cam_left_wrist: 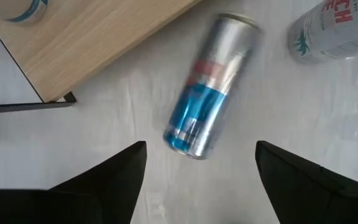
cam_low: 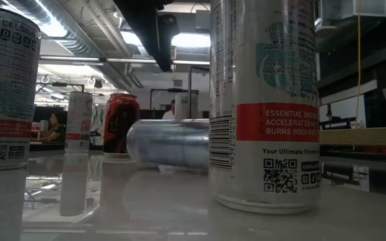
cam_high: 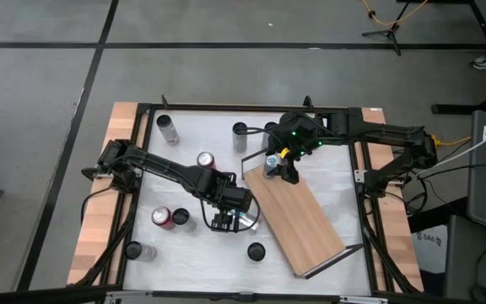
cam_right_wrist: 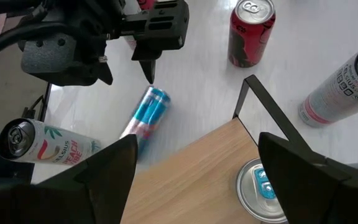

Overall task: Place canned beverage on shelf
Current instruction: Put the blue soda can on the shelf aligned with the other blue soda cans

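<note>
A blue and silver can (cam_left_wrist: 209, 87) lies on its side on the white table, just off the near-left long edge of the shelf (cam_high: 298, 215), a light-wood board lying at a slant. My left gripper (cam_left_wrist: 201, 146) hangs open over this can, fingers pointing down; the can lies beyond the fingertips and clear of them. A second can (cam_right_wrist: 263, 186) stands upright on the shelf's far end. My right gripper (cam_right_wrist: 197, 138) hovers open above it, a finger on either side and well apart from it.
Several other cans stand about the table: a red one (cam_right_wrist: 250, 31), a white peach-labelled one (cam_right_wrist: 42, 146), a white and pink one (cam_right_wrist: 347, 87) and more along the far and near sides (cam_high: 167, 128) (cam_high: 256, 251). A black wire rail (cam_right_wrist: 272, 106) rises at the shelf's far end.
</note>
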Motion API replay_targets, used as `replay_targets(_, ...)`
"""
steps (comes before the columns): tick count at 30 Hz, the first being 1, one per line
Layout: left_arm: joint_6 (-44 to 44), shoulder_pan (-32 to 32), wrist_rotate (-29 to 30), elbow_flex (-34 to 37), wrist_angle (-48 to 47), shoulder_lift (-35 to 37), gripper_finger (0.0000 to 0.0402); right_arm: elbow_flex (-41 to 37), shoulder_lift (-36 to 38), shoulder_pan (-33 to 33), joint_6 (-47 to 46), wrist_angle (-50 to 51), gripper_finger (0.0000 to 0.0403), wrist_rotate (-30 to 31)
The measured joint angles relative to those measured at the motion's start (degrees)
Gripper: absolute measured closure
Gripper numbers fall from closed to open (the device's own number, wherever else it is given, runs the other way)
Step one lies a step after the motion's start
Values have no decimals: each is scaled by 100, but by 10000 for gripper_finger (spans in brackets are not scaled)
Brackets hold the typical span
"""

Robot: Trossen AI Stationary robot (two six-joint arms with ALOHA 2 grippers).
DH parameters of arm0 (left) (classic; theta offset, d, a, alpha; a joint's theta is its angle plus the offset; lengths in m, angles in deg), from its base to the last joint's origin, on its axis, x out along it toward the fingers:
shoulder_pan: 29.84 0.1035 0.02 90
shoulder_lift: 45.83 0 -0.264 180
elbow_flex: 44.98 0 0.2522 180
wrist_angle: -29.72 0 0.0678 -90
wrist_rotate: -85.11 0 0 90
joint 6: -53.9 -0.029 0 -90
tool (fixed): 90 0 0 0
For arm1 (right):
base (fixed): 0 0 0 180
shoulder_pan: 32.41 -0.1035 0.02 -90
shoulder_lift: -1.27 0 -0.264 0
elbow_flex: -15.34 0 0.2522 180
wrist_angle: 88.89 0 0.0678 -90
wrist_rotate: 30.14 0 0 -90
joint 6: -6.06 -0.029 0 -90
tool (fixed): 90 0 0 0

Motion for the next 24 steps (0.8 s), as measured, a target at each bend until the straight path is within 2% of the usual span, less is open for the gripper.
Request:
replay_targets(15, 266, -88, 3, -2, 44, 116, 108, 0, 0, 0, 0, 0, 78, 0)
replay_targets(21, 260, -664, -440, 278, 102, 114, 108, 0, 0, 0, 0, 84, 78, 0)
replay_targets(24, 258, -1128, -492, 632, 452, 118, 108, 0, 0, 0, 0, 163, 78, 0)
